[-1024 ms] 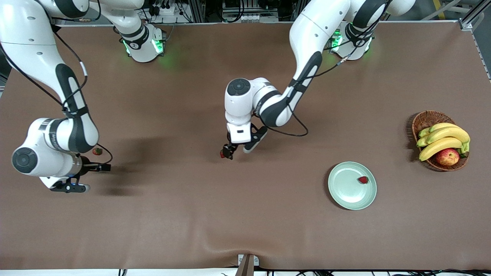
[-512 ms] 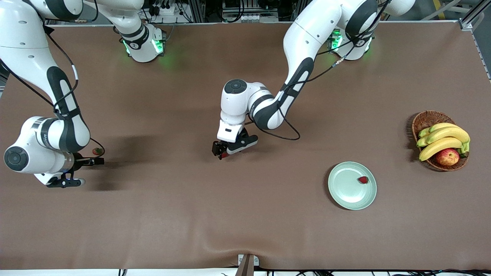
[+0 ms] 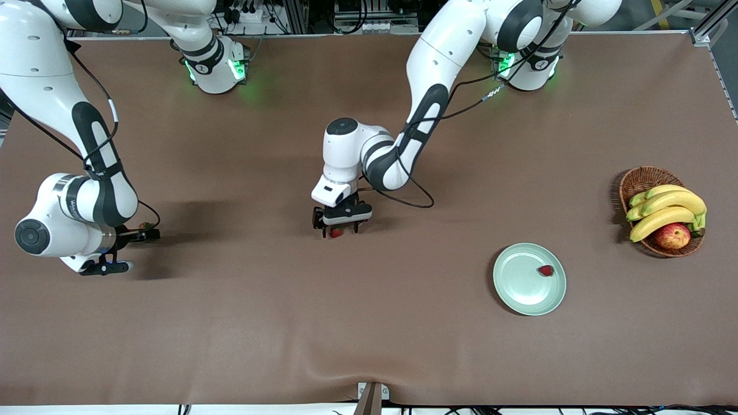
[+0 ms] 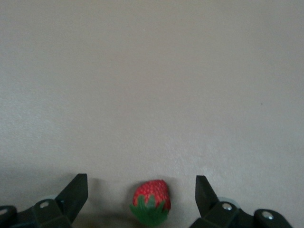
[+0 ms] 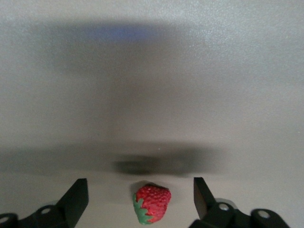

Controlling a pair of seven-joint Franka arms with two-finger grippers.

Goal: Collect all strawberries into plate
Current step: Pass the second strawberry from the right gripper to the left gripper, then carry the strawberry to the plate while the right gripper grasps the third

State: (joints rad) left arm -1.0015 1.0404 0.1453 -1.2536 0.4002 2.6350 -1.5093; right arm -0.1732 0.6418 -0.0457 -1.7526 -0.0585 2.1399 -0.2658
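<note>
The left gripper (image 3: 335, 226) is low over the middle of the table (image 3: 369, 334), with its fingers (image 4: 76, 192) spread wide. Between them lies a strawberry (image 3: 336, 232), and in the left wrist view neither finger touches this berry (image 4: 151, 200); there is bare table on each side of it.

The right gripper (image 3: 130, 251) is at the right arm's end of the table, also with the fingers (image 5: 76, 197) apart. A second berry (image 5: 152, 203) lies between them without contact in the right wrist view. In the front view this berry (image 3: 145, 226) is mostly covered by the arm, so I can see perhaps only a red edge of it.

The plate (image 3: 522, 288) stands on the table toward the left arm's end, at about four o'clock from the left gripper and well apart from it. A third berry (image 3: 545, 270) lies in the plate, near the rim at about two o'clock. A basket (image 3: 643, 180) with bananas (image 3: 669, 210) and an apple (image 3: 673, 236) stands at about two o'clock from the plate.
</note>
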